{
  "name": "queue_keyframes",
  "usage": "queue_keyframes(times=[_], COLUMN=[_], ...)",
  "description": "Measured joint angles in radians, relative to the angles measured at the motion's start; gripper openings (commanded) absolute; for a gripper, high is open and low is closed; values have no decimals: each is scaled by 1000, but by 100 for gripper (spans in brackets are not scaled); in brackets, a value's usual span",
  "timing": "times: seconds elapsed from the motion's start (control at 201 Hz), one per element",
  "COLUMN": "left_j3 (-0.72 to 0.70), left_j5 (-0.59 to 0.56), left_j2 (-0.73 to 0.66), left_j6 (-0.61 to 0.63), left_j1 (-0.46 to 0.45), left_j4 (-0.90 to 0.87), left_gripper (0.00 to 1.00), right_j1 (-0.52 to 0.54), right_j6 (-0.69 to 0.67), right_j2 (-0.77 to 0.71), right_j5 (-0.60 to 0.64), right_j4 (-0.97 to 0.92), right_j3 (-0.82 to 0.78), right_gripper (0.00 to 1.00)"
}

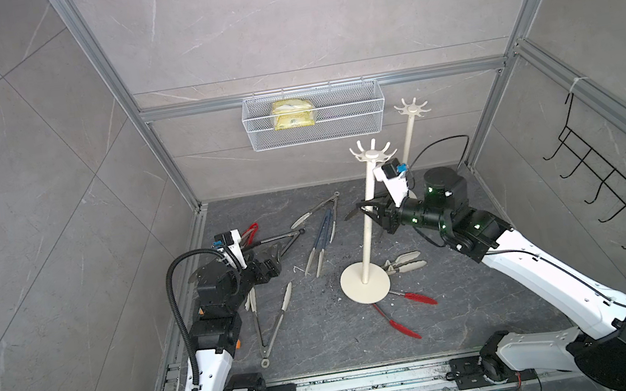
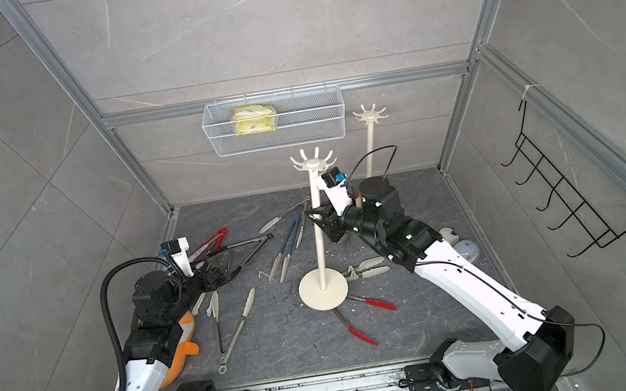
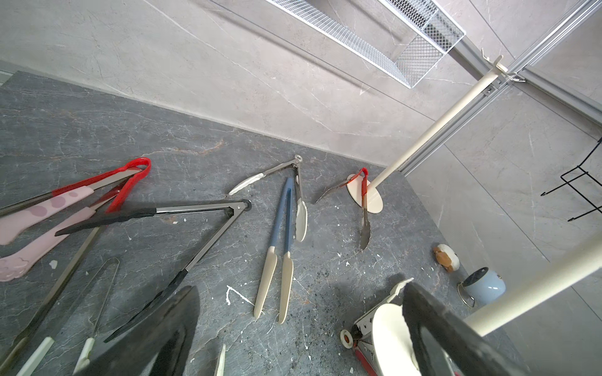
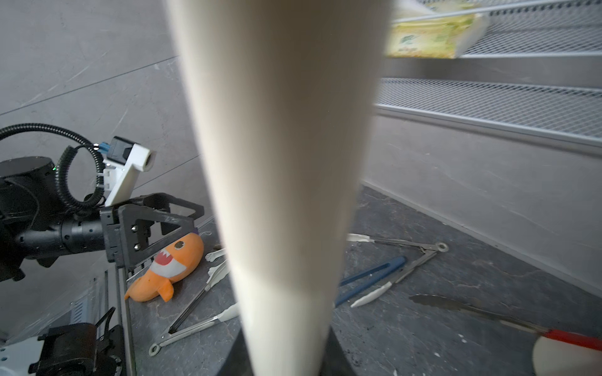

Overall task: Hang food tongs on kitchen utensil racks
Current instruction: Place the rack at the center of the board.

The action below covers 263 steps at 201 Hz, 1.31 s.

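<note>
Right fingers (image 1: 379, 212) grip pole (image 1: 366, 247), tips hidden.

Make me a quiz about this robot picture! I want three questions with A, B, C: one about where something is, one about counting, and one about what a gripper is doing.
1. Where is the yellow packet?
A) in the wire basket on the back wall
B) on the floor
C) in a drawer

2. How many cream racks are standing?
A) one
B) two
C) four

3. What is the right gripper doing?
A) wide open in the air
B) holding a spoon
C) closed on the near rack, at its pole

Answers:
1 A: the packet shows through the basket's mesh.
2 B: there is the near rack and the far rack by the back wall.
3 C: in both top views its jaws sit either side of the pole, and the pole fills the right wrist view.
</note>
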Motion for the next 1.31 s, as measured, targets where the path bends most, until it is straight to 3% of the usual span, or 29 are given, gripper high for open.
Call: queue_keyframes(times=[0.209,0.408,0.592,1.065,1.309], left_j3=[-7,-21,-27,-51,-53], left_j5=[-3,-15,-34,-53,-53], left_j2=[-36,-96,-153,-177,-155], left_j6=[0,5,16,16,15], left_j1=[0,0,0,-1,-1], left_j4=[-8,-53,-105,-143,-138], left_gripper=[100,100,100,100,100], right_j1=[192,247,274,288,290], right_j6=[-18,-20,-26,-23,-18], right_j2=[118,257,281,290,262], right_j5=[103,170,211,173,166], right_j4=[185,343,503,546,525], right_j3=[-57,-84,-146,-156,-156], right_gripper=[0,0,0,41,46])
